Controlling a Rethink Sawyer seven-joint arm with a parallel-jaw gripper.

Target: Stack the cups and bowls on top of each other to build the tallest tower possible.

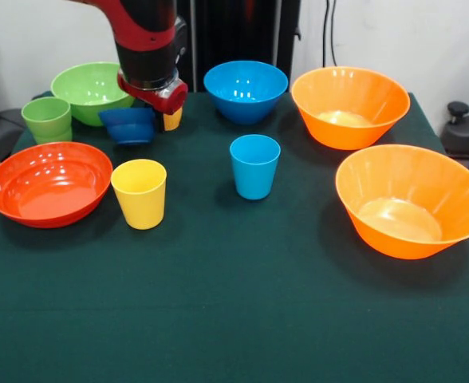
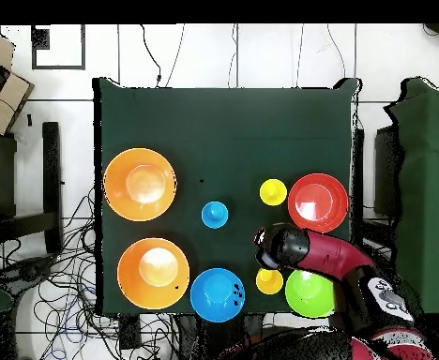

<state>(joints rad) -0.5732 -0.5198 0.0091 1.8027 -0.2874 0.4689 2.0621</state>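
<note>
- Two green cups stacked; other cups and bowls all loose on the green surface (image 1: 234, 319).
- Jaws (image 1: 156, 102) low over the small dark blue bowl (image 1: 129, 124) and a yellow cup (image 1: 172, 119), at 11 o'clock in the front view. Can't tell if released or clenched.
- Risk: bowl and cup packed tight there, green bowl (image 1: 87, 88) close behind, so a knock or tip looks easy. Glossy plastic probably slips too.
- Cable mess on the floor all round.
</note>
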